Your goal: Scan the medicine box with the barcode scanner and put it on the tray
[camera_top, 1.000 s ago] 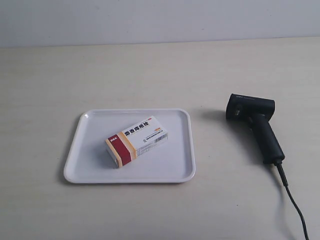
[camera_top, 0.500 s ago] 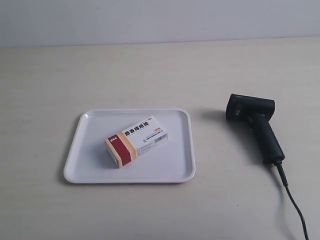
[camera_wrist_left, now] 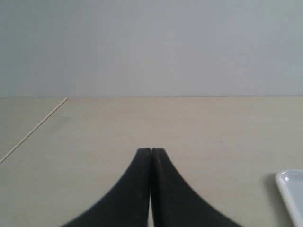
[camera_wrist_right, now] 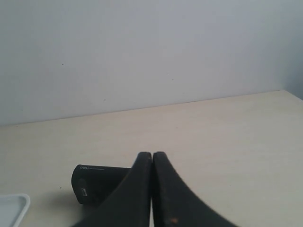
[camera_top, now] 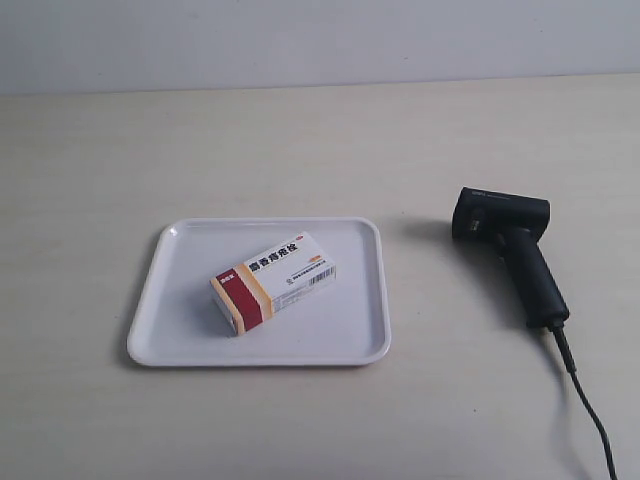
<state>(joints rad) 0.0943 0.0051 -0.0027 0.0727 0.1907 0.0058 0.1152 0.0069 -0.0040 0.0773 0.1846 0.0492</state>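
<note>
The medicine box (camera_top: 272,281), white with a red and orange end band, lies flat in the middle of the white tray (camera_top: 180,345). To the tray's right, the black barcode scanner (camera_top: 508,249) lies on its side on the table, its cable (camera_top: 585,405) trailing toward the front. Neither arm shows in the exterior view. My left gripper (camera_wrist_left: 151,151) is shut and empty, with a tray corner (camera_wrist_left: 289,189) at the edge of its view. My right gripper (camera_wrist_right: 152,155) is shut and empty too, with the scanner head (camera_wrist_right: 97,183) partly hidden behind its fingers.
The pale wooden table (camera_top: 300,150) ends at a grey wall (camera_top: 320,40) at the back. A table edge (camera_wrist_left: 33,128) runs through the left wrist view.
</note>
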